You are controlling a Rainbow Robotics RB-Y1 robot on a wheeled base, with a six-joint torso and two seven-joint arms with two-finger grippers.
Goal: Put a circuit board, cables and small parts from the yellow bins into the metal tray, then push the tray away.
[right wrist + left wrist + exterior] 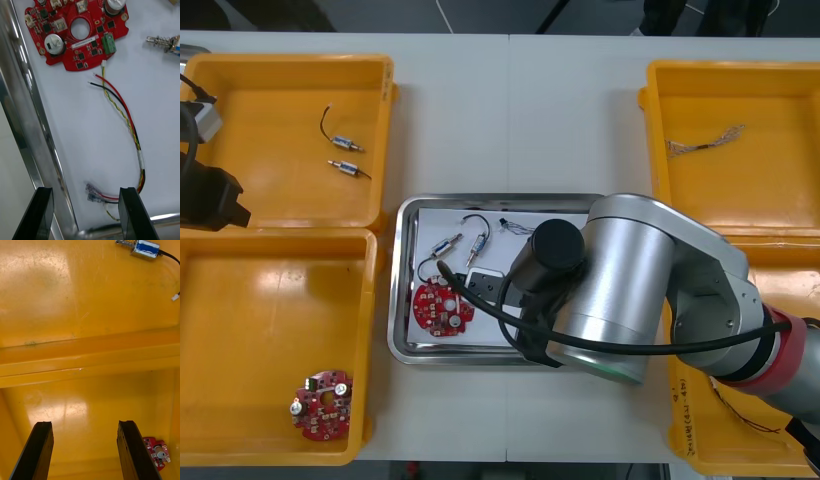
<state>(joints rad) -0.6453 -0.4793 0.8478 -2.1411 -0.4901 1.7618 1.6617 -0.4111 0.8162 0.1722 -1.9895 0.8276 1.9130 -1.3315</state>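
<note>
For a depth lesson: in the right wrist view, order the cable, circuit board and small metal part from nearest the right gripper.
1. red and yellow cable, its plugs between the fingers of the open right gripper.
2. circuit board, at the cable's far end.
3. small metal part, beside the circuit board, farther out.

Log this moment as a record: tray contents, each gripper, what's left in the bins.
metal tray: holds tray board, red and yellow cable, two tray parts
right gripper: open, low over the tray's corner, astride its rim, cable end between its fingers
left gripper: open, idle over the wall between the two left bins
left far bin: two bin parts
left near bin: spare board
right far bin: twisted cable
</note>
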